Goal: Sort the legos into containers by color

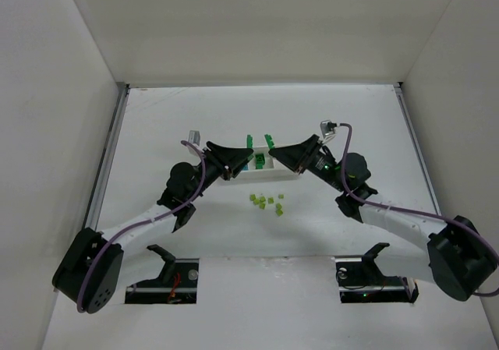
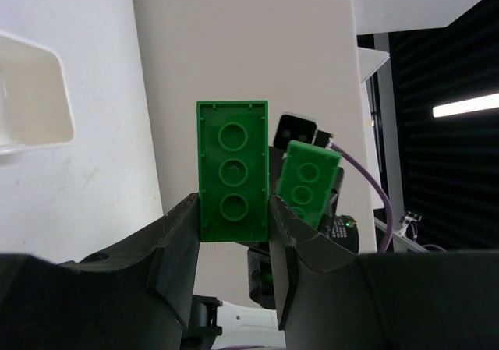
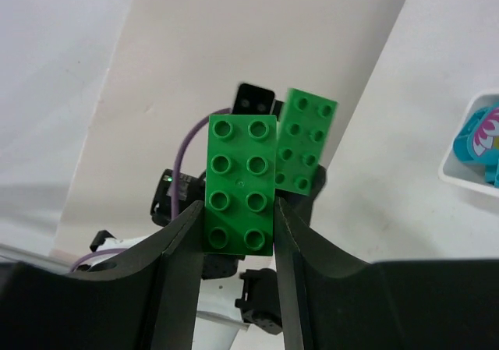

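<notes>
Green bricks [image 2: 232, 171] lengthwise between jaws

The white table [image 1: 351, 124] carries a long white tray [image 1: 265, 176], with yellow-green pieces [image 1: 266, 202] scattered near it.

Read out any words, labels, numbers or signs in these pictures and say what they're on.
No readable text anywhere.
On the right green brick, in the right gripper: studs too small to read.
On the left green brick, in the left gripper: underside, no lettering.
On the cyan piece in the tray: picture only.
</notes>
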Available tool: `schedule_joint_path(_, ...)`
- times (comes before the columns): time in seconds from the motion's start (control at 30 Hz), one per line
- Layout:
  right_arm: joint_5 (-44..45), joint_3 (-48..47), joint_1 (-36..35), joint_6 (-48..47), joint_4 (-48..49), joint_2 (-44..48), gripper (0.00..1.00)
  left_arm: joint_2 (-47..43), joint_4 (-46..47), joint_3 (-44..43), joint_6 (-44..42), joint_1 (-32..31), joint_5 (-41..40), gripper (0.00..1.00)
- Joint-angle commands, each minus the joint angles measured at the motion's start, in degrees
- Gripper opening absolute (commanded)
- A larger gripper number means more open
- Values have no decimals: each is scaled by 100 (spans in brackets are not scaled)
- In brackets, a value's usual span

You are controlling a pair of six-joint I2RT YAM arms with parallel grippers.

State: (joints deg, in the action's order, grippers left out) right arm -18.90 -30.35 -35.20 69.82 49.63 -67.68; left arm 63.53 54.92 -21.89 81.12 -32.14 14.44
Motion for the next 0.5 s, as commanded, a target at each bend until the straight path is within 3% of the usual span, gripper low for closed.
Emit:
schedule_joint_path(0.0, 9, -50, 44, -197, 21, 141, 37, -218, 90, 36, -184, 54, 77, 17)
schedule_joint_path(0.2, 140, -59, 106, -635, -575, -25, 37, -498, -217, 36, -360, 239, 112, 17)
schedule_joint_path(0.47, 1527, -1287, -219, -2225, -2912, -780, 37, -1026, -1438, -26, -1326, 415, -54, 17)
